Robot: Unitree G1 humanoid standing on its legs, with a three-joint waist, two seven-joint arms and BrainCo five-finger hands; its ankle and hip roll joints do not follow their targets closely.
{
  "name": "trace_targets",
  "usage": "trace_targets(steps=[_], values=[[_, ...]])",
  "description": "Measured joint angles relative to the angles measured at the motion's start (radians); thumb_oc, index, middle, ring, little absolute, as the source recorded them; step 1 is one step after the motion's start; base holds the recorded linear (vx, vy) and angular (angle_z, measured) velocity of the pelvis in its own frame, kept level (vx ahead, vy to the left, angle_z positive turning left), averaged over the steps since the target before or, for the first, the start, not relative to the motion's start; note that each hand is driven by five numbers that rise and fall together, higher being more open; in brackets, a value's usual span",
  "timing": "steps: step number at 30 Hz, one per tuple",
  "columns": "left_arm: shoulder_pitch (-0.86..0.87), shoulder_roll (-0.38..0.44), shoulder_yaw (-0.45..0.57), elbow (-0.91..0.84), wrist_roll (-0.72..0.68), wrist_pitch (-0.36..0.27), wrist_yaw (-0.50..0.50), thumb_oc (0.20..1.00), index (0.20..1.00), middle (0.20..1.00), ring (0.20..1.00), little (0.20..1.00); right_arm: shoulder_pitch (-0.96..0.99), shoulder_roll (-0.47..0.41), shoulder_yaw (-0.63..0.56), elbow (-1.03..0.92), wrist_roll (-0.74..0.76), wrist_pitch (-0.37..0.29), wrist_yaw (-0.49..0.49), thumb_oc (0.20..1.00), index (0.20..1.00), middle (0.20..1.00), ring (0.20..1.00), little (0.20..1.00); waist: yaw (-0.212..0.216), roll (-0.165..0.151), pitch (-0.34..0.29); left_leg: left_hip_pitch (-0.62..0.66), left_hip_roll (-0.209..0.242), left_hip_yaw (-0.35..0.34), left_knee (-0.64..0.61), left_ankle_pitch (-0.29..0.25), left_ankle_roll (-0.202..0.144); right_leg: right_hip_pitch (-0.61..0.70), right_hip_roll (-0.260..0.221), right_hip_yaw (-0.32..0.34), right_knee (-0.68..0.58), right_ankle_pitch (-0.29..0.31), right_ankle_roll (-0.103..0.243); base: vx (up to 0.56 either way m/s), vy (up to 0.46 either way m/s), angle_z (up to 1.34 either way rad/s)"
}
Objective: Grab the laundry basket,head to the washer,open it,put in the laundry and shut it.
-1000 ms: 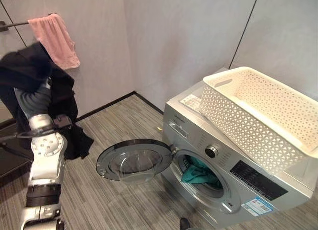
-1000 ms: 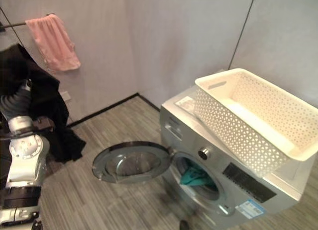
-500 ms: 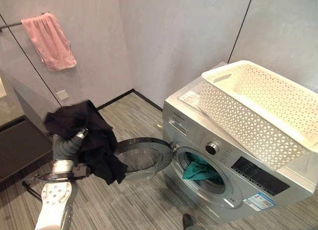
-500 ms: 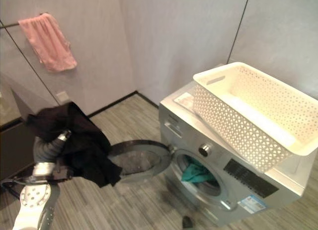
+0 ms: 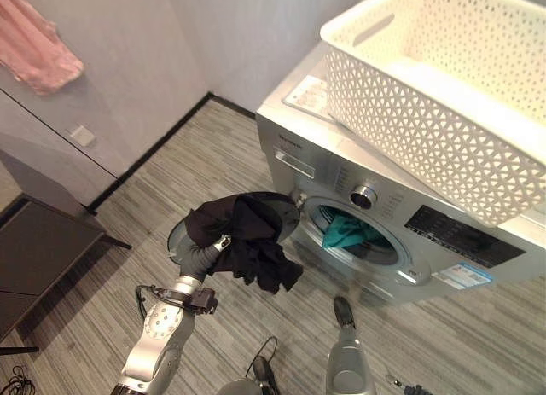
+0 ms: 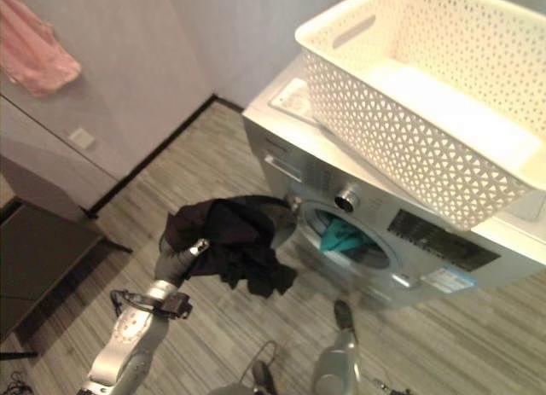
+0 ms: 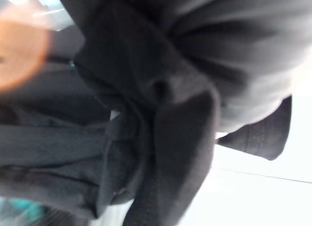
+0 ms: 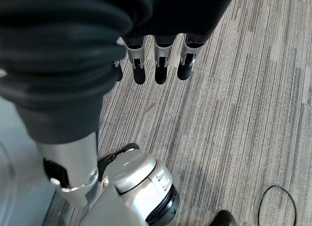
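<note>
Loading step in hand. The washer stands against the wall with its door swung wide open to the left; the white laundry basket sits on top of the machine, bare as far as I can see into it. A teal garment already lies inside the drum opening.

The left hand is low in front of the open door, gripping a black garment that hangs down in folds. The fingers are closed on the cloth. The garment is beside the drum mouth, not yet in it.

The right hand hangs above the striped floor, fingers straight and relaxed, holding nothing.

A pink towel hangs on the far wall.

Next move, as I judge it: carry the black garment across into the drum opening, release it clear of the rim, then swing the door shut.
</note>
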Motion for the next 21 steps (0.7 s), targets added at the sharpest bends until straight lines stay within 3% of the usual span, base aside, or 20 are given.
trace_targets(steps=[8, 9, 12, 14, 17, 21], values=[[-0.112, -0.049, -0.042, 0.129, 0.002, 0.002, 0.012, 0.200, 0.200, 0.200, 0.200, 0.200, -0.057, 0.002, 0.010, -0.022, 0.003, -0.003, -0.017, 1.000, 1.000, 1.000, 1.000, 1.000, 0.000, -0.001, 0.086, -0.097, 0.004, 0.018, 0.053, -0.008, -0.004, -0.087, 0.003, 0.006, 0.000, 0.035, -0.009, -0.07, -0.022, -0.06], [-0.163, -0.071, -0.056, 0.153, 0.005, -0.009, 0.025, 0.200, 0.200, 0.200, 0.200, 0.200, -0.067, 0.001, 0.030, -0.045, 0.014, -0.004, -0.023, 1.000, 1.000, 1.000, 1.000, 1.000, -0.009, -0.015, 0.096, -0.136, 0.011, 0.026, 0.071, -0.014, -0.001, -0.123, 0.003, 0.014, 0.001, 0.038, -0.014, -0.11, -0.063, -0.10], [-0.293, -0.118, -0.078, 0.252, 0.006, -0.022, 0.060, 0.200, 0.200, 0.200, 0.200, 0.200, -0.102, 0.004, 0.064, -0.075, 0.025, -0.016, -0.031, 1.000, 1.000, 1.000, 1.000, 1.000, -0.011, -0.017, 0.118, -0.208, 0.005, 0.023, 0.105, -0.016, -0.001, -0.180, -0.002, 0.016, 0.001, 0.045, -0.014, -0.05, -0.027, 0.02], [-0.404, -0.176, -0.117, 0.348, 0.005, -0.025, 0.104, 0.200, 0.200, 0.200, 0.200, 0.200, -0.139, 0.016, 0.103, -0.117, 0.042, -0.026, -0.051, 1.000, 1.000, 1.000, 1.000, 1.000, -0.027, -0.041, 0.154, -0.252, 0.013, 0.026, 0.134, -0.022, -0.001, -0.215, 0.001, 0.018, 0.001, 0.068, -0.019, -0.02, -0.023, -0.04], [-0.493, -0.203, -0.165, 0.415, 0.009, -0.034, 0.142, 0.200, 0.200, 0.200, 0.200, 0.200, -0.162, 0.021, 0.140, -0.175, 0.042, -0.044, -0.068, 1.000, 1.000, 1.000, 1.000, 1.000, -0.042, -0.055, 0.174, -0.301, 0.021, 0.025, 0.158, -0.028, -0.006, -0.254, 0.006, 0.018, 0.001, 0.067, -0.021, 0.02, -0.008, -0.02], [-0.574, -0.238, -0.145, 0.456, 0.009, -0.055, 0.214, 0.200, 0.200, 0.200, 0.200, 0.200, -0.167, 0.028, 0.186, -0.278, 0.058, -0.070, -0.097, 1.000, 1.000, 1.000, 1.000, 1.000, -0.053, -0.060, 0.185, -0.361, 0.037, 0.026, 0.188, -0.036, -0.010, -0.302, 0.018, 0.019, 0.002, 0.073, -0.026, -0.03, -0.035, -0.03]])
